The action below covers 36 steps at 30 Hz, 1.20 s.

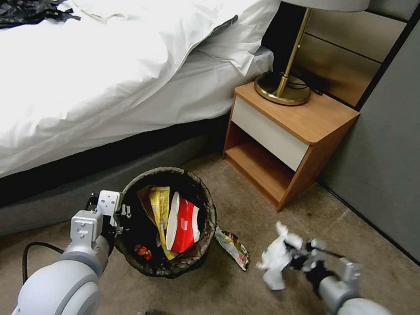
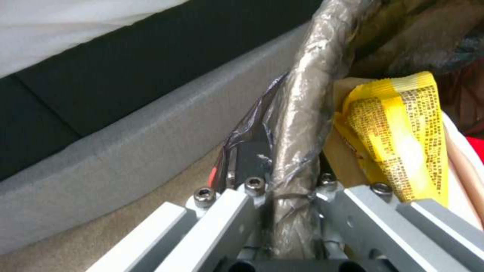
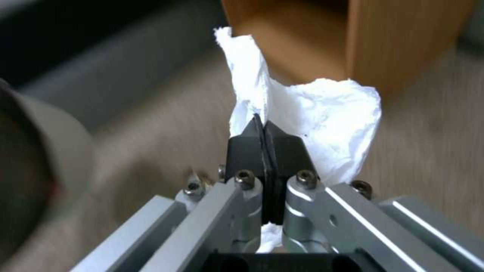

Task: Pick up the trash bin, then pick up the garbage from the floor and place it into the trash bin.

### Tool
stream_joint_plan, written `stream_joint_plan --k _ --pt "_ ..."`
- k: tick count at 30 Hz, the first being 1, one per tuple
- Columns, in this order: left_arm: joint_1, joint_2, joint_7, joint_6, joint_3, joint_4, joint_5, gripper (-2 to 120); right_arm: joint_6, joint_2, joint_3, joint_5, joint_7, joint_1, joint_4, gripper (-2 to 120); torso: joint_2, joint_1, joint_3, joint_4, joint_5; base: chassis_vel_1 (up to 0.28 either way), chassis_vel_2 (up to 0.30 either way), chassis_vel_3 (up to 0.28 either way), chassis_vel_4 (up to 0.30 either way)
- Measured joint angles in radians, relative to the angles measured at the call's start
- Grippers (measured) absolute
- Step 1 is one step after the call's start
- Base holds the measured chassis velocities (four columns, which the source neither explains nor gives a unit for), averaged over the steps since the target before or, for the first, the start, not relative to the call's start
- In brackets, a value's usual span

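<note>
Now left gripper [image 1: 121, 216] w/ jaws clamped on bag-covered rim of small round bag-lined trash bin [image 1: 195, 252] beside bed; right gripper [image 1: 294, 255] jaws pinch crumpled white paper [image 1: 275, 258] above carpet, near bin's right.

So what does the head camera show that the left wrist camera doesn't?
Head view alone: the right tool pinching white paper above the carpet, a shiny wrapper on the floor, the nightstand and lamp. Left wrist view alone: the tool's fingers clamped on the bagged rim, close up. Both: the trash bin, the yellow wrapper inside it, and the bed base.
</note>
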Motion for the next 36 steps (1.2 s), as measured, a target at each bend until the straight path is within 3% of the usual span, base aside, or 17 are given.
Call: stream_joint_plan --k 6,9,10,13,14,17,28,36 --pt "-0.003 0.001 -0.001 0.0 0.005 0.0 -0.005 0 -0.019 -0.073 0.039 0.147 -0.034 0.056 0.17 0 0.0 0.0 0.0 0.0001 0.0 0.0 0.0 0.0 0.0" --pt "-0.003 0.003 -0.001 0.0 0.005 0.0 -0.007 0 0.073 -0.163 0.018 0.233 -0.158 0.111 0.215 0 0.0 0.0 0.0 0.0003 -0.0001 0.0 0.0 0.0 0.0" --pt "-0.003 0.003 -0.001 0.0 0.005 0.0 -0.007 0 0.073 -0.163 0.018 0.233 -0.158 0.111 0.215 0 0.0 0.0 0.0 0.0003 -0.0001 0.0 0.0 0.0 0.0" --pt "-0.003 0.001 -0.001 0.0 0.006 0.0 -0.007 0 0.192 -0.223 -0.021 0.216 -0.346 0.15 0.192 0 0.0 0.0 0.0 0.0002 -0.0001 0.0 0.0 0.0 0.0" --pt "-0.003 0.001 -0.001 0.0 0.006 0.0 -0.007 0 0.192 -0.223 -0.021 0.216 -0.346 0.15 0.192 0 0.0 0.0 0.0 0.0002 -0.0001 0.0 0.0 0.0 0.0" --pt "-0.004 0.001 -0.001 0.0 0.008 0.0 -0.007 0 0.251 -0.277 -0.067 0.179 -0.477 0.199 0.169 0 0.0 0.0 0.0 0.0001 0.0 0.0 0.0 0.0 0.0" --pt "-0.001 -0.006 -0.001 0.0 0.007 0.0 0.001 0 0.307 -0.33 -0.193 -0.033 -0.528 0.254 0.133 0 0.0 0.0 0.0 0.0 0.0 0.0 0.0 0.0 0.0" --pt "0.005 -0.011 -0.001 0.0 0.009 -0.002 0.01 0 0.306 -0.345 -0.331 -0.071 -0.482 0.353 0.059 0 0.0 0.0 0.0 0.0002 0.0 0.0 0.0 0.0 0.0"
